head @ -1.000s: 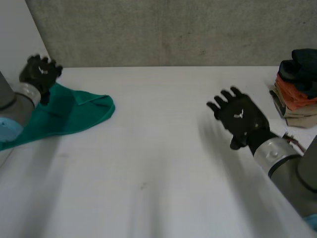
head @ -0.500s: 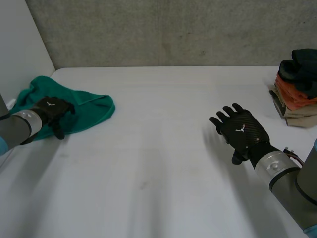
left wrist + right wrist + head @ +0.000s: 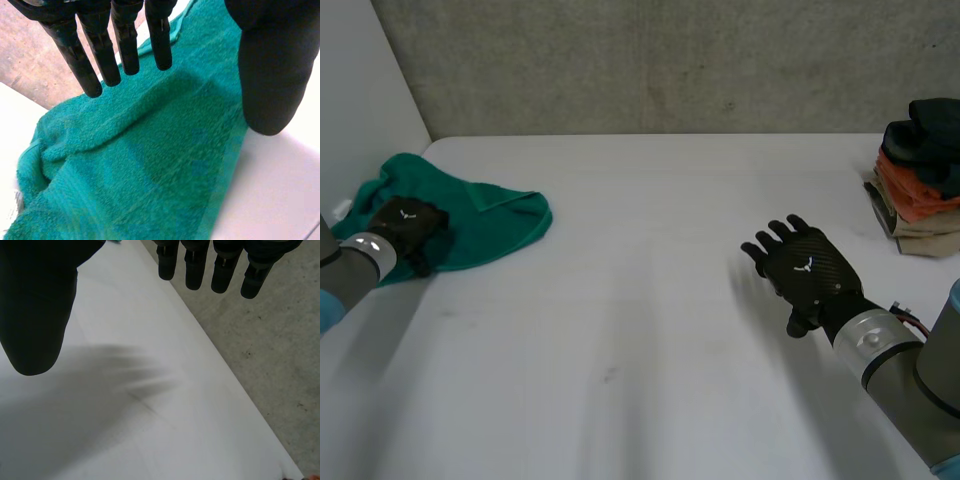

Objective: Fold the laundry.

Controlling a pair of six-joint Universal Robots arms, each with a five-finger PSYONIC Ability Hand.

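Note:
A crumpled green towel (image 3: 492,222) lies at the table's far left corner. My left hand (image 3: 408,224) rests over the towel's near left part, fingers pointing down onto the cloth. In the left wrist view the fingers (image 3: 125,47) are straight and apart from the thumb (image 3: 270,75), hovering just above the green towel (image 3: 140,165) without pinching it. My right hand (image 3: 805,272) hangs open over bare table at the right, palm down. Its thumb (image 3: 35,305) and straight fingers (image 3: 200,265) hold nothing.
A stack of folded clothes (image 3: 920,180), dark on top with orange and beige below, sits at the table's far right edge. The white table (image 3: 640,320) stretches between the hands. A white wall (image 3: 360,90) stands behind the towel at the left.
My left hand came down from above the towel's far end onto its near left part and its fingers bent a little. My right hand drifted slightly nearer and lower, still open.

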